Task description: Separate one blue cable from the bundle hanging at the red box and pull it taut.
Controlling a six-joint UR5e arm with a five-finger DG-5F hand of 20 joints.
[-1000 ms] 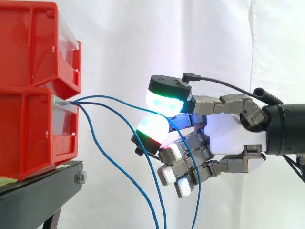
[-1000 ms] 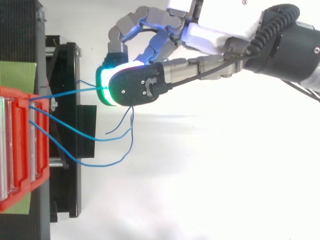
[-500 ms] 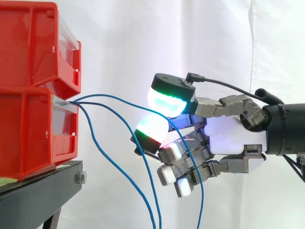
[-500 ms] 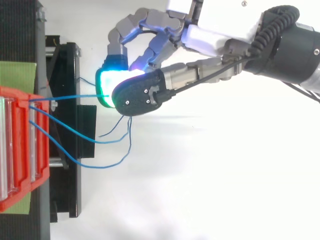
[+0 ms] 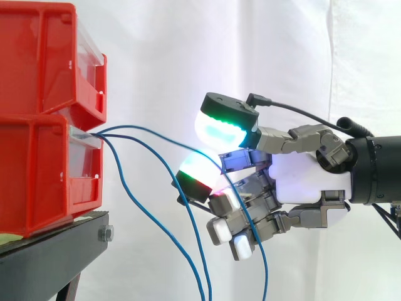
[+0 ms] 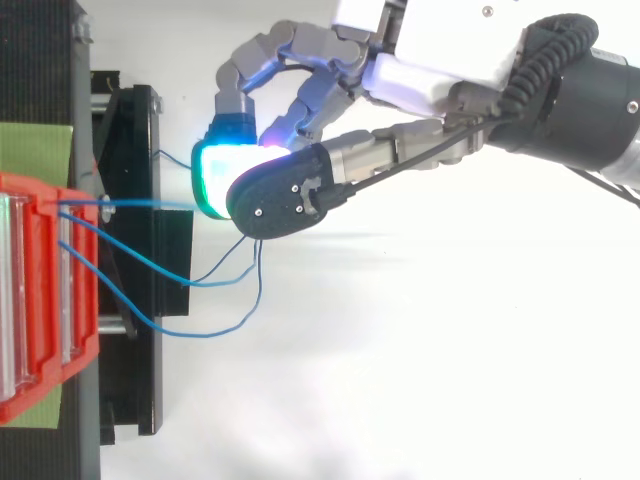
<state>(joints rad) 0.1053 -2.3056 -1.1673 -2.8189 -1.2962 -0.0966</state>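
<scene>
Two red bins are stacked at the stand's [image 5: 59, 248] left end, the upper bin [image 5: 37, 56] on the lower bin [image 5: 37, 179], each with a clear front panel. What lies inside them cannot be made out. Three thin blue cables come out at the top front edge of the lower bin, close together.

One cable [image 5: 169, 133] leaves that edge and runs right to the hand [image 5: 307, 179]. In the side view it bows gently upward and then slopes down into the hand. It passes through the gap between the two large glowing pads [image 5: 219, 128], crosses the curled fingers below and hangs off the bottom edge. From above it runs as a straight line from the bin to the pads.

The hand's fingers are not curled around this cable. Whether the two pads actually squeeze it cannot be told.

The other cables [image 6: 195, 334] sag away from the bin in loose loops, below and beside this one, well apart from the palm, and drop past the stand's front corner before the white curtain [image 5: 250, 50].
</scene>
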